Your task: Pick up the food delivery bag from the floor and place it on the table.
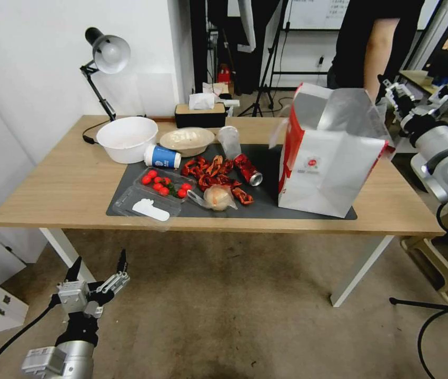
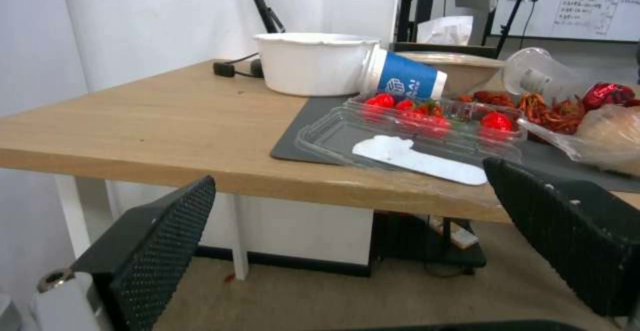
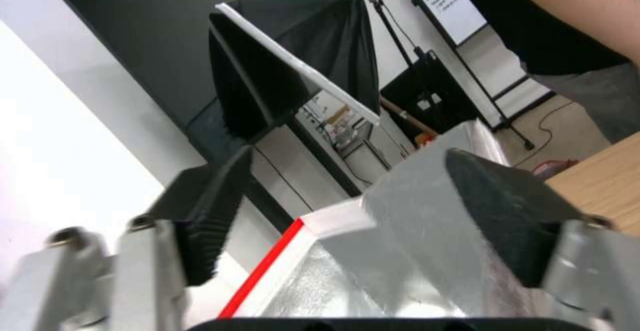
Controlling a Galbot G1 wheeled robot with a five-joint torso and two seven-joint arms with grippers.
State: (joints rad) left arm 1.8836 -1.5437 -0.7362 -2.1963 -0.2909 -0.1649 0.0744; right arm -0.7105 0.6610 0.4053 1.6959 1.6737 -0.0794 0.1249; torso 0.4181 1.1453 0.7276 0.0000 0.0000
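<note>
The food delivery bag [image 1: 334,158] is white and red with shiny silver inside. At its nine o'clock lies a dark grey mat [image 1: 134,184] with red tomatoes [image 1: 163,185].

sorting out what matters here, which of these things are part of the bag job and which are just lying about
Part of the job:
- food delivery bag, standing upright on the mat
- table
- floor
- right gripper, open at the bag's rim
- left gripper, open, low in front of the table

Just lying about:
- white bowl
- blue cup
- tomato tray
- red can
- desk lamp
- tissue box
</note>
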